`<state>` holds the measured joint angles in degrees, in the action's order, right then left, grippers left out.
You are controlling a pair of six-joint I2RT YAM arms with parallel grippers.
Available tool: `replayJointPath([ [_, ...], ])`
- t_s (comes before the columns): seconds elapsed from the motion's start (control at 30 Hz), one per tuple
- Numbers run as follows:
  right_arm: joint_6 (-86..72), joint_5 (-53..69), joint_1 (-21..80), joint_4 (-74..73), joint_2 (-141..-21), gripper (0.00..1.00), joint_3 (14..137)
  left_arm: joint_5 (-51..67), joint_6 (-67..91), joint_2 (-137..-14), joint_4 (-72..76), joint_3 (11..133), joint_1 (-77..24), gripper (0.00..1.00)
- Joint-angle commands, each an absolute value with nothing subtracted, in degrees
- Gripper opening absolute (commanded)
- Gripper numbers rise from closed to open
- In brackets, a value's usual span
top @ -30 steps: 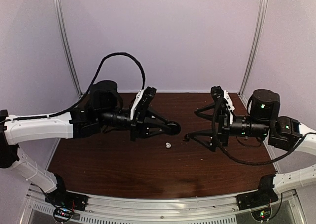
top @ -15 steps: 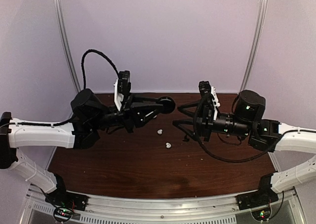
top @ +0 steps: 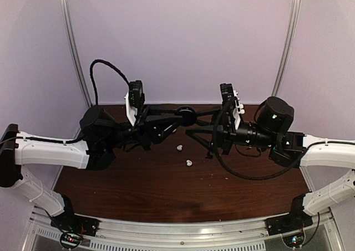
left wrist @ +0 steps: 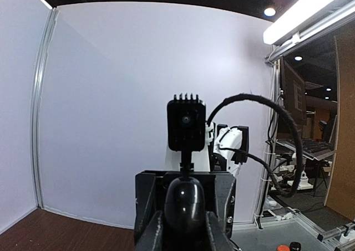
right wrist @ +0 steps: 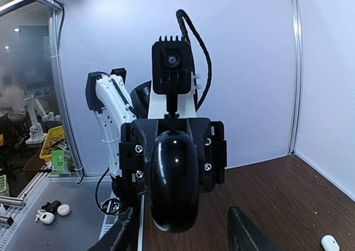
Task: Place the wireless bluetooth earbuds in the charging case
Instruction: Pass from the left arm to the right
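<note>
A black rounded charging case hangs high above the brown table, with my left gripper shut on it. In the left wrist view the case sits between my two fingers. My right gripper faces it head-on and stands open. In the right wrist view the case shows with a gap on each side to the fingertips. Two white earbuds lie on the table below, and a small black piece lies beside them. One white earbud shows at the lower right of the right wrist view.
The brown table is walled by white panels with metal posts at the back corners. A black cable loop arches over the left arm. Both arms meet over the table's far middle.
Both arms have risen and come together; the left one lifted the case from near the table. The right gripper's jaws have narrowed and now flank the case.
</note>
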<state>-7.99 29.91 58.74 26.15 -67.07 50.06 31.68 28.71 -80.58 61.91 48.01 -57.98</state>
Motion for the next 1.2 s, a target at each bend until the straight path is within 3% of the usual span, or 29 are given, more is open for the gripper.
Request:
replayJointPath([
  [0.0, -9.15, 32.05, 58.62, 29.87, -67.91, 0.52, 52.21, 31.12, 29.05, -81.23, 66.35, 47.63, -58.23, 0.05],
  [0.53, -8.47, 33.66, 58.62, 27.69, -67.78, 0.24, 52.87, 31.79, 28.29, -81.79, 65.15, 47.13, -58.21, 0.06],
  [0.57, -8.22, 33.59, 58.62, 27.02, -67.64, 0.24, 53.03, 31.89, 27.77, -81.46, 64.21, 46.99, -58.26, 0.06],
  [0.67, -7.62, 33.57, 58.53, 25.04, -67.18, 0.44, 53.13, 32.04, 26.44, -80.1, 61.92, 46.56, -58.22, 0.05],
  [0.7, -7.43, 33.57, 58.53, 24.38, -66.8, 0.45, 53.14, 32.06, 26.11, -79.55, 61.51, 46.31, -58.2, 0.05],
  [1.17, -6.12, 35.07, 57.96, 19.95, -66.21, 0.33, 55.44, 33.41, 24.24, -78.57, 57.63, 45.94, -58.25, 0.05],
])
